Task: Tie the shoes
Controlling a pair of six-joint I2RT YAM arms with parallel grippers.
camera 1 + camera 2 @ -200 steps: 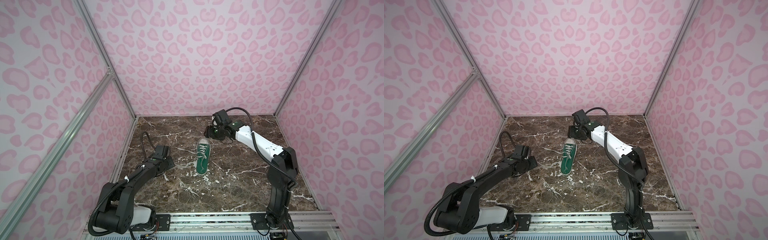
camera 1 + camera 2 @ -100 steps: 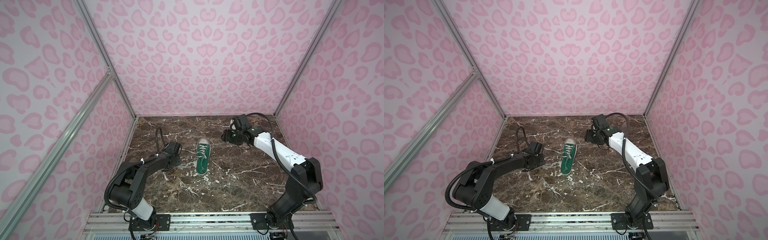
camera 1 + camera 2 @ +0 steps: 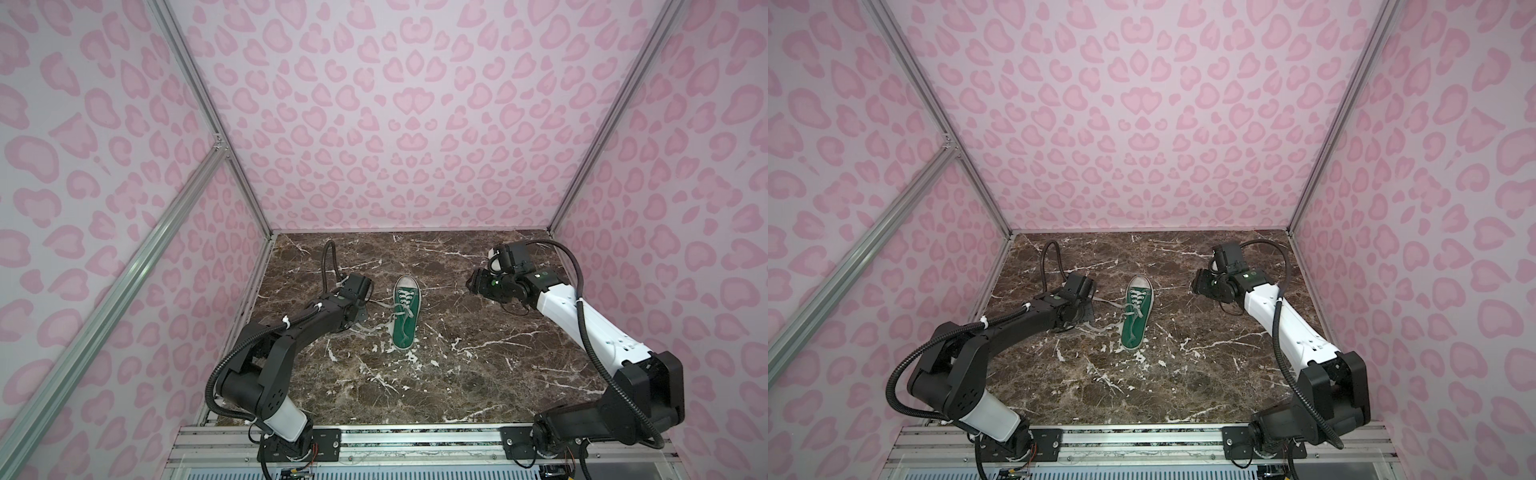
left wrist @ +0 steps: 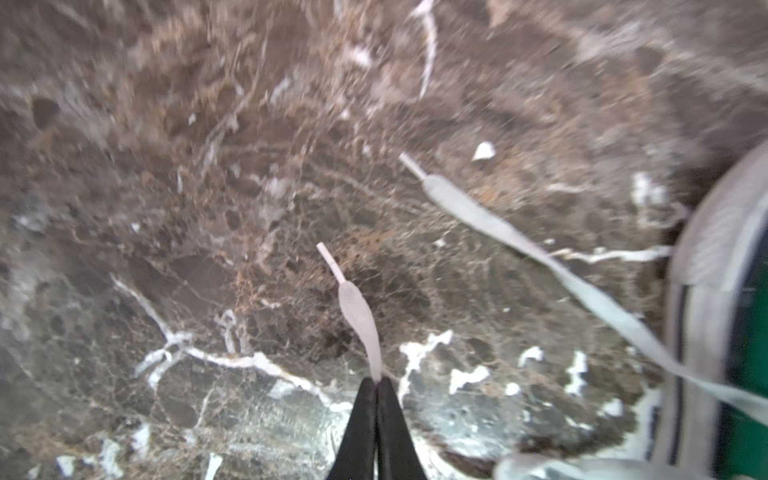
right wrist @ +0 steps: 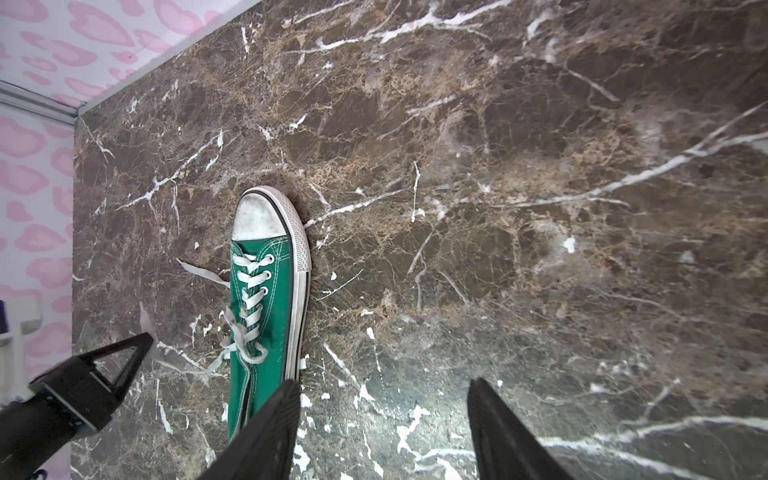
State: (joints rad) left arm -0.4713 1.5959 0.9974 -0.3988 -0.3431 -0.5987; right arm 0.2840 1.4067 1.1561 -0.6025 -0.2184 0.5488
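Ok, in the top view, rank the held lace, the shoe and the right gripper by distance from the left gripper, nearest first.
1. The lace, pinched in the shut left gripper.
2. The shoe, just beside it, in the middle.
3. The right gripper, open and empty, on the far side beyond the shoe.

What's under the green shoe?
The brown marble table. The green shoe rests sole-down on it, and its white laces trail onto the table beside it. The spot right beneath the sole is covered, so I can't see it.
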